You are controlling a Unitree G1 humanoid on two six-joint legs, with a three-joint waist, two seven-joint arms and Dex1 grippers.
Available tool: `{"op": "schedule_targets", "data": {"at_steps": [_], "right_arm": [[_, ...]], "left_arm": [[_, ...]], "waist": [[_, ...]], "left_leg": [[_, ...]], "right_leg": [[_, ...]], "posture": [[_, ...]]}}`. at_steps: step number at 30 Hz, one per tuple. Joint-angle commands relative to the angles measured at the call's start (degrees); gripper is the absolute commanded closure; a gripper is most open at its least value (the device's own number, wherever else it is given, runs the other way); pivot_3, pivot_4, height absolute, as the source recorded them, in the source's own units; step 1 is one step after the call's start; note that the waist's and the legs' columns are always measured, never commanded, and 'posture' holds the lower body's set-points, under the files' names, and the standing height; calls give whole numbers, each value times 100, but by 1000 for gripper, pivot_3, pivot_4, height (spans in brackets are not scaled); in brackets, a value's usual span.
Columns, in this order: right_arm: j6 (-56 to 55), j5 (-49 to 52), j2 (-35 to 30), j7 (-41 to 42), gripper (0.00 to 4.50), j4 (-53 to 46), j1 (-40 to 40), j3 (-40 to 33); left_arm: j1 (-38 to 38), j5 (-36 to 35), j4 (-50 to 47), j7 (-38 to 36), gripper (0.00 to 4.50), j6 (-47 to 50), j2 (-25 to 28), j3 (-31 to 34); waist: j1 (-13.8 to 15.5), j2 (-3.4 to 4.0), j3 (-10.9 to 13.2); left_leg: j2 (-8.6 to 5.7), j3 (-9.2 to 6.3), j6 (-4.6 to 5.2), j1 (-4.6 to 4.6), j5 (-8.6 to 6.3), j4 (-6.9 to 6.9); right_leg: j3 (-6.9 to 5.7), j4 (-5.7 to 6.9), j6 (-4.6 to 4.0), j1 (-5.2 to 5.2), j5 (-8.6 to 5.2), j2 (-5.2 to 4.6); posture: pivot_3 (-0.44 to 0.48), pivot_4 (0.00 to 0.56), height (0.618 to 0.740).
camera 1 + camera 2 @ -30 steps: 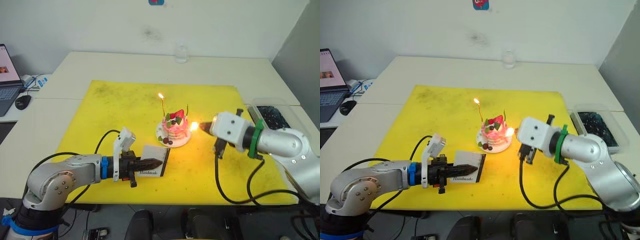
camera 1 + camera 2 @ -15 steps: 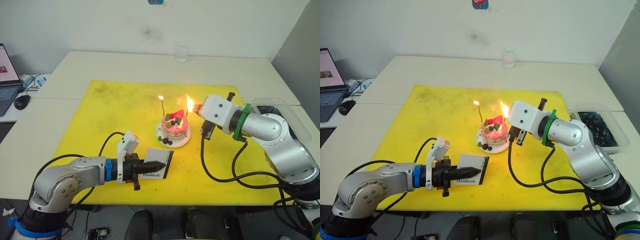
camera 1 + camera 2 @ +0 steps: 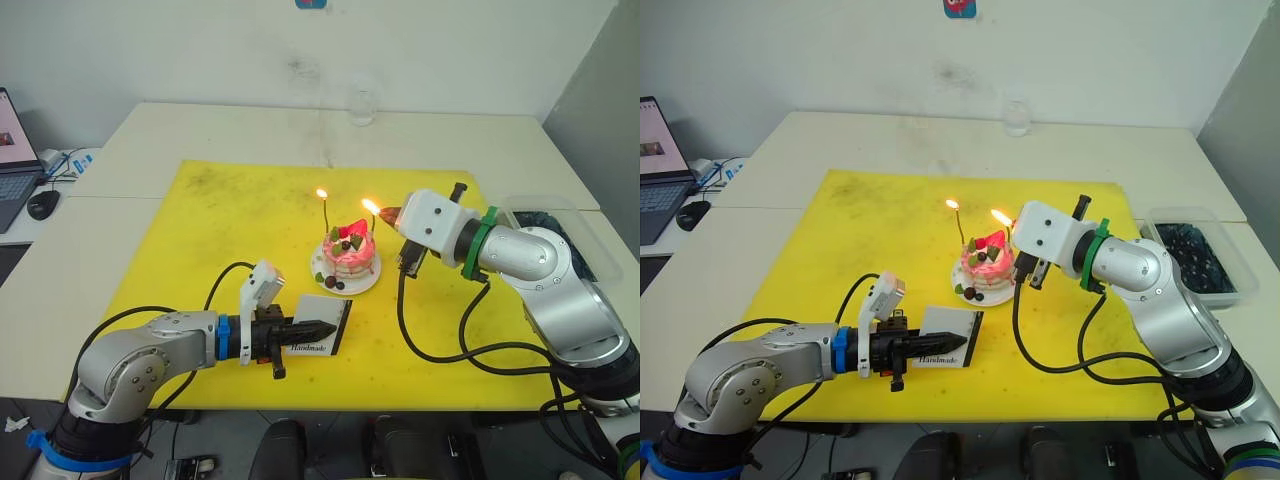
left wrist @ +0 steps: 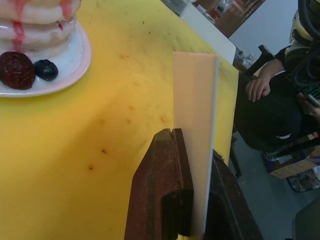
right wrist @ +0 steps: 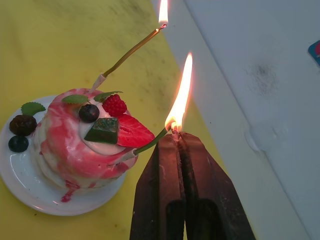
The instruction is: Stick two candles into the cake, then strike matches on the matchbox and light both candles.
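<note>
The pink cake [image 3: 347,254] sits on its white plate [image 3: 325,281] mid-mat. Two thin candles stand in it: the far one [image 5: 129,53] burns at its tip, while the near one [image 5: 148,143] leans with its tip at my right fingertips. My right gripper [image 5: 175,136] is shut on a burning match [image 5: 175,129], whose flame is against that candle's tip, just right of the cake. In front of the cake, my left gripper [image 3: 312,328] is shut on the white matchbox [image 3: 327,326], held on edge on the mat, its thin white side [image 4: 195,115] in the left wrist view.
A yellow mat [image 3: 250,210] covers the table's middle. A glass [image 3: 362,106] stands at the back, a clear container [image 3: 545,228] of dark items at the right edge, and a laptop [image 3: 12,165] and mouse [image 3: 45,204] far left. A person's hand [image 4: 259,86] rests beyond the table.
My right gripper rose with the lit match from beside the plate to the near candle's tip. The flame has shrunk. The left gripper still holds the matchbox in about the same place.
</note>
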Motion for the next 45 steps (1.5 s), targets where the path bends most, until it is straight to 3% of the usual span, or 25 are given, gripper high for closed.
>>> {"op": "schedule_targets", "data": {"at_steps": [1, 28, 35, 41, 45], "right_arm": [[-46, -73, 9, 20, 4483, -213, -7, -65], [83, -75, -37, 191, 4483, -272, 101, -239], [670, 338, -484, 423, 4483, -813, 911, -1118], [1417, 600, -565, 220, 4483, -1009, 1904, -2591], [1295, 473, -427, -210, 4483, -585, 2541, -3698]], "left_arm": [[33, -23, -212, -43, 4500, -111, -34, 23], [-103, 17, -99, -52, 4500, -92, -128, -46], [-48, -18, -160, 18, 4500, -79, -168, -16], [-98, 26, -130, 88, 4500, -93, -308, -108], [-166, 78, -74, 175, 4500, -103, -478, -198]], "waist": [[0, 0, 0], [0, 0, 0], [17, 0, 0], [22, 0, 0], [29, -1, -1]], "left_leg": [[0, 0, 0, 0, 0, 0], [0, 0, 0, 0, 0, 0], [-2, 2, 0, -1, 0, 1], [-1, -2, 0, 2, 0, 2], [-5, 1, 0, 1, 0, 4]], "right_leg": [[0, 0, 0, 0, 0, 0], [-1, 1, 0, 0, 0, 0], [1, -1, 0, 2, 0, -2], [-2, 2, 0, 4, 0, -1], [0, 0, 2, 6, 1, -1]], "posture": [[0, 150, 740], [0, 150, 740], [0, 150, 740], [0, 150, 740], [0, 150, 740]]}}
